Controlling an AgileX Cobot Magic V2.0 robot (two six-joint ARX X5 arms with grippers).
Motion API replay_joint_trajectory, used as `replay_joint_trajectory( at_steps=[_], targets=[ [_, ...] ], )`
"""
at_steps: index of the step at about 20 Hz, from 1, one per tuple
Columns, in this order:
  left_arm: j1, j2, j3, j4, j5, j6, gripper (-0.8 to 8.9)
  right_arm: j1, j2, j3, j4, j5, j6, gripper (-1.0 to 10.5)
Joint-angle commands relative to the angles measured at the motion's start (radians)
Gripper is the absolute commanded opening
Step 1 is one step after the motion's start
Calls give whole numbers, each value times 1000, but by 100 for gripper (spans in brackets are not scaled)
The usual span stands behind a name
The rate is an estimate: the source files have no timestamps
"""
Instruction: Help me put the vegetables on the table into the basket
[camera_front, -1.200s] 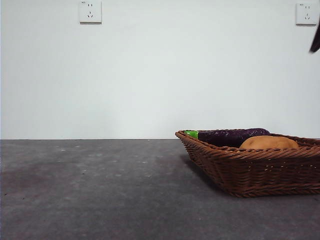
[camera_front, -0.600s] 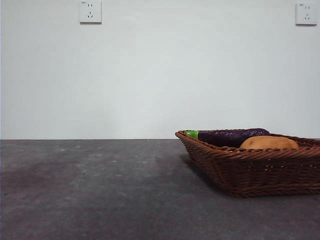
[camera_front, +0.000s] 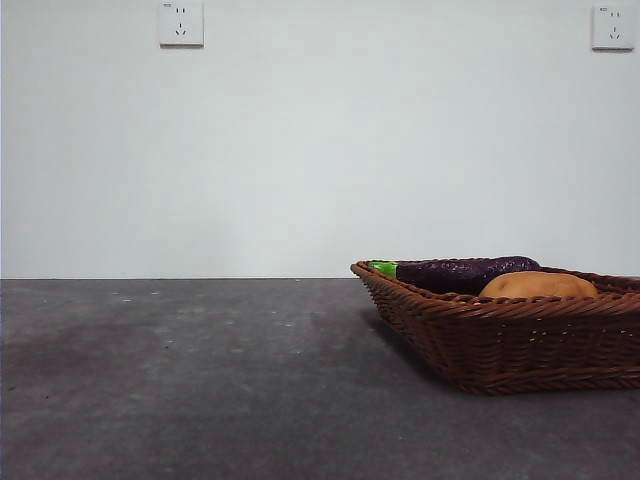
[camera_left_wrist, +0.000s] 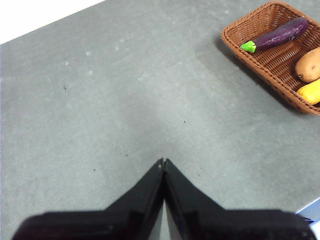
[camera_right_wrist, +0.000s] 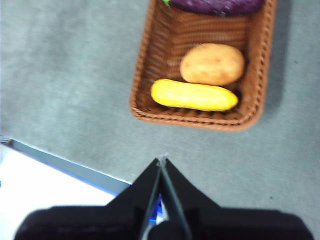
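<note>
Grey table lay bare; all three vegetables sat in the basket.
Eggplant, potato and yellow piece were in; left gripper and right gripper hung pressed together, holding nothing.

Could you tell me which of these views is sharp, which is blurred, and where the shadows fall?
Front view: sharp, evenly lit, a soft shadow on the table left of the basket. Left wrist view: crisp, eggplant well defined, dark shadow along the basket's side. Right wrist view: soft and blurred, the potato and the yellow vegetable lacking fine detail.
</note>
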Motion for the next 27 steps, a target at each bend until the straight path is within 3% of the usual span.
replay_joint_trajectory(
  at_steps=[1, 10, 13, 14, 16, 22, 25, 27],
  targets=[
    [2, 9, -2, -4, 0, 10, -4, 1, 27, 3, -20, 20, 5, 1],
    [2, 55, -2, -6, 0, 9, -4, 1, 178, 3, -5, 113, 5, 1],
    [2, 75, -2, -6, 0, 14, -4, 1, 219, 3, 80, 132, 5, 1],
    [2, 82, -2, -6, -8, 50, -4, 1, 230, 3, 127, 133, 5, 1],
    [2, 85, -1, 1, -8, 27, -4, 1, 245, 3, 223, 140, 5, 1],
    [0, 40, -2, 259, -63, 39, -4, 0, 276, 3, 528, 155, 5, 1],
    [50, -2, -6, 417, -103, 174, -4, 0, 278, 3, 629, 155, 5, 1],
    [128, -52, -42, 539, -51, 247, -3, 0, 278, 3, 666, 155, 5, 1]
  ],
)
